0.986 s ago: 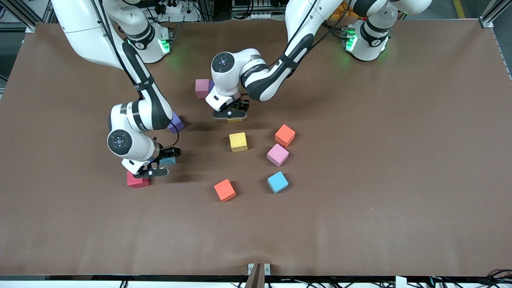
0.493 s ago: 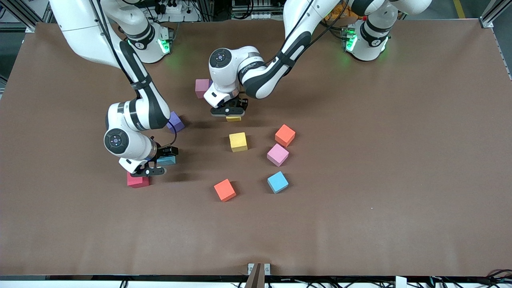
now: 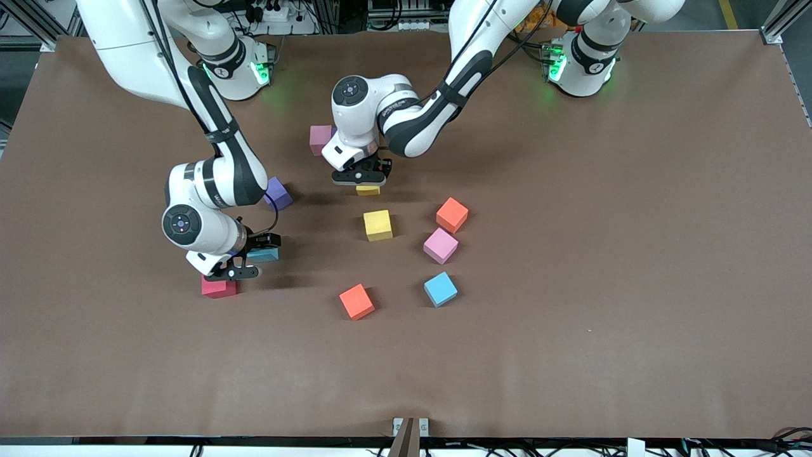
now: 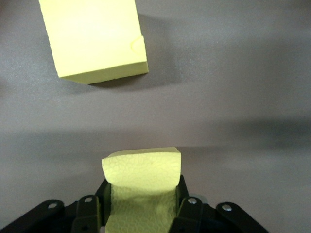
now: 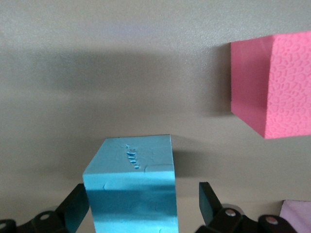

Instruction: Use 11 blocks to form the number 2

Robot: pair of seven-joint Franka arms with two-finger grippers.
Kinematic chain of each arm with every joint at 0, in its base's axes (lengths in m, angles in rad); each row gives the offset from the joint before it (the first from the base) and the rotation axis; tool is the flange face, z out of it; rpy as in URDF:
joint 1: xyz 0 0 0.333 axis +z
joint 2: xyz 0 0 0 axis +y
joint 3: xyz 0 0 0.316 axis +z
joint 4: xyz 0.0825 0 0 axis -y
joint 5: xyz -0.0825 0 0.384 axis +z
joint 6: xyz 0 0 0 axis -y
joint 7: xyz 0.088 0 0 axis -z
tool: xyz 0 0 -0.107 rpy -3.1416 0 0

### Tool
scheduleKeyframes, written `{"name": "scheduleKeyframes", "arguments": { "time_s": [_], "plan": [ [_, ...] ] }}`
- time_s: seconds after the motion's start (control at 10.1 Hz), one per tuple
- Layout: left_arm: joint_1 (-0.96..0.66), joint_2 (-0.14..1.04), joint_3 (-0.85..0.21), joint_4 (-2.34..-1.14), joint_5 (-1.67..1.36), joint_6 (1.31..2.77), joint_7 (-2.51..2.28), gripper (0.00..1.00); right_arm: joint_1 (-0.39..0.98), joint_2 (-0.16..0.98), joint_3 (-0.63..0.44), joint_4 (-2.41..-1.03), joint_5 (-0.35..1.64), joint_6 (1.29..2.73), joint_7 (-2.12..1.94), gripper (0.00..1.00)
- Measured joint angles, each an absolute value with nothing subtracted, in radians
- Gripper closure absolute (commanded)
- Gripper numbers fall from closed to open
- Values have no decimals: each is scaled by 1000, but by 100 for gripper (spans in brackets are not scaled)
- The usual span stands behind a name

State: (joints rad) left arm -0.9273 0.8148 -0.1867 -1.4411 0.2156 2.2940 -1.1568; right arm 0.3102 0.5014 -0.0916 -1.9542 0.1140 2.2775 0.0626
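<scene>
My left gripper (image 3: 365,183) is shut on a yellow block (image 3: 368,189), low over the table beside a pink block (image 3: 320,138). In the left wrist view the jaws (image 4: 142,187) squeeze this yellow block (image 4: 141,170), and a second yellow block (image 4: 92,36) lies on the table ahead. My right gripper (image 3: 255,259) stands open around a light blue block (image 3: 265,256) that rests on the table. In the right wrist view a gap shows between one finger (image 5: 208,196) and the blue block (image 5: 131,194). A red block (image 3: 219,287) lies just beside it. No number 2 figure shows.
Loose on the brown table (image 3: 602,254) lie a yellow block (image 3: 378,225), an orange block (image 3: 451,214), a pink one (image 3: 440,245), a light blue one (image 3: 440,288) and another orange one (image 3: 356,301). A purple block (image 3: 278,192) sits by the right arm's forearm.
The left gripper has shifted slightly toward the robots' bases with the yellow block. The right gripper has drifted a little toward the right arm's end of the table; the blue block stayed put.
</scene>
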Motion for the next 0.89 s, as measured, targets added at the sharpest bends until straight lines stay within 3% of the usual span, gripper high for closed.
{"name": "scheduleKeyframes", "arguments": {
  "time_s": [0.1, 0.2, 0.3, 0.39, 0.59, 0.79, 0.89],
  "plan": [
    [-928, 815, -187, -1441, 217, 2294, -1165, 95, 310, 501, -92, -1954, 114, 2282, 63, 0],
    [-928, 815, -187, -1441, 218, 2295, -1175, 95, 310, 501, -92, -1954, 114, 2288, 63, 19],
    [-928, 815, -187, -1441, 219, 2295, -1188, 95, 310, 501, -92, -1954, 114, 2294, 63, 83],
    [-928, 815, -187, -1441, 219, 2296, -1199, 94, 310, 501, -91, -1954, 114, 2298, 63, 100],
    [-929, 816, -187, -1441, 220, 2296, -1202, 89, 310, 498, -90, -1954, 114, 2298, 63, 100],
    [-931, 816, -187, -1441, 223, 2296, -1202, 70, 310, 496, -89, -1953, 115, 2300, 64, 100],
    [-931, 816, -187, -1441, 224, 2296, -1202, 40, 310, 488, -89, -1952, 120, 2301, 72, 100]
  ]
}}
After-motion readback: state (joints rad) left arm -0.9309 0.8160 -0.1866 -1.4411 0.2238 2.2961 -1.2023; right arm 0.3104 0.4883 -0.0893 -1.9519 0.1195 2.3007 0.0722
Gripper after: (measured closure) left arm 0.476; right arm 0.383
